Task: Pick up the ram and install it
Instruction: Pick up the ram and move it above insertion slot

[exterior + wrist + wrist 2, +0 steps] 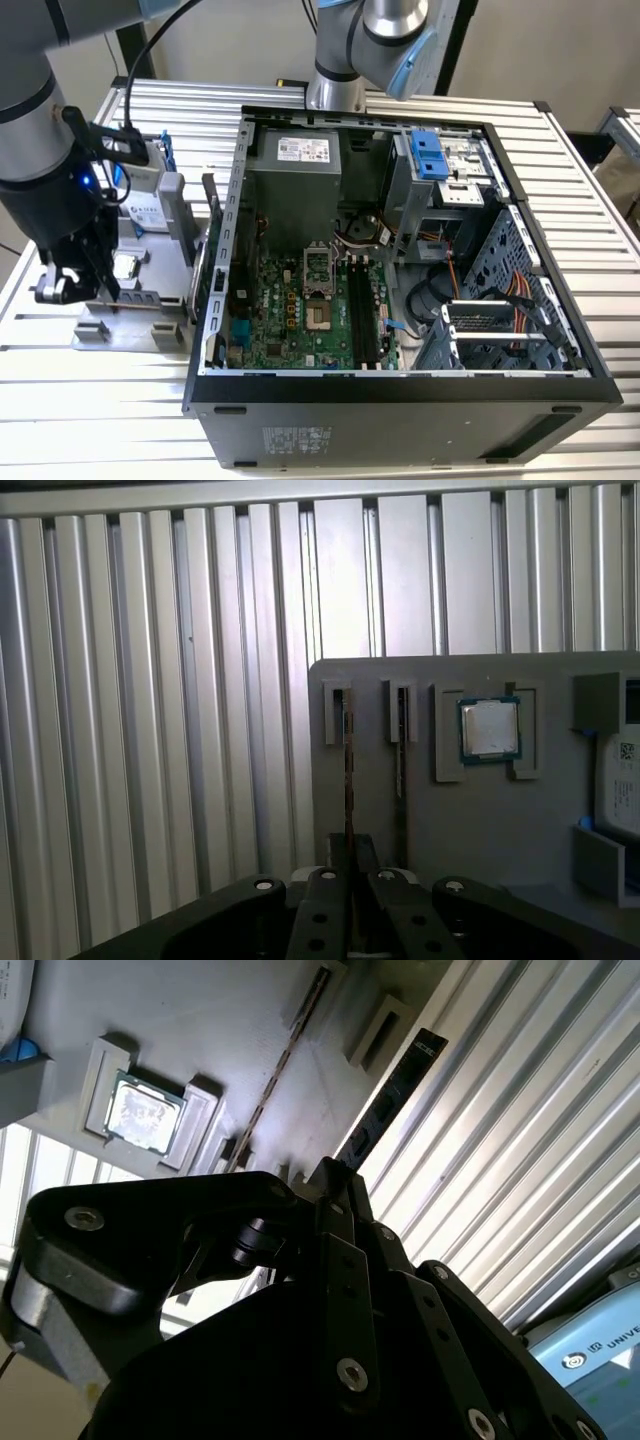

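Note:
The ram [395,1090] is a dark thin stick standing on edge between my fingertips, with its far end by a slotted bracket of the grey fixture plate [480,820]. In the first wrist view the ram [348,770] shows edge-on, running from that bracket to my gripper [350,855]. My gripper [335,1185] is shut on the near end of the stick. In the exterior view my gripper [85,293] hangs over the fixture plate [135,325] at that view's left, beside the open computer case [400,385]. The motherboard's long black memory slots [362,310] lie inside the case.
A second thin stick [400,755] stands in the neighbouring bracket. A square silver processor [489,728] and a labelled hard drive [148,205] also rest on the plate. Another robot arm [370,40] stands behind the case. The table [560,440] is ribbed aluminium.

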Available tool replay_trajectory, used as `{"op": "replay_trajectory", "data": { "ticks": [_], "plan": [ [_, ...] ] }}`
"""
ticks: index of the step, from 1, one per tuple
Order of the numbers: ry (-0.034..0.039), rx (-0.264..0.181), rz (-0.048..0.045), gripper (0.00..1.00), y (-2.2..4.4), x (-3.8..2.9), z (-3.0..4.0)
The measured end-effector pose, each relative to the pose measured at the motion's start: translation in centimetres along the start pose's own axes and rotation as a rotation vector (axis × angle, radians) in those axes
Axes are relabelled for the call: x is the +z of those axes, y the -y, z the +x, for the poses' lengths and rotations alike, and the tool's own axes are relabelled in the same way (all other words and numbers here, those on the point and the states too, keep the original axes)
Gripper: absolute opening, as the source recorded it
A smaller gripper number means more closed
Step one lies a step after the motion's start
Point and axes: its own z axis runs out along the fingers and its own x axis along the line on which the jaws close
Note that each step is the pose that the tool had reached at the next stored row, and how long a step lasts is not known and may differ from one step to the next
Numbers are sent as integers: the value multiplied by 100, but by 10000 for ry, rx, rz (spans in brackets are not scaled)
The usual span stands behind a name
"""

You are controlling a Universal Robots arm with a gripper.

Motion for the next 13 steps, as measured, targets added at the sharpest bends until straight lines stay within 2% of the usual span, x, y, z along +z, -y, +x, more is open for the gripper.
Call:
{"op": "replay_trajectory", "data": {
  "ticks": [13],
  "plan": [
    [-1, -2, -1, 0, 0, -39, 1]
  ]
}}
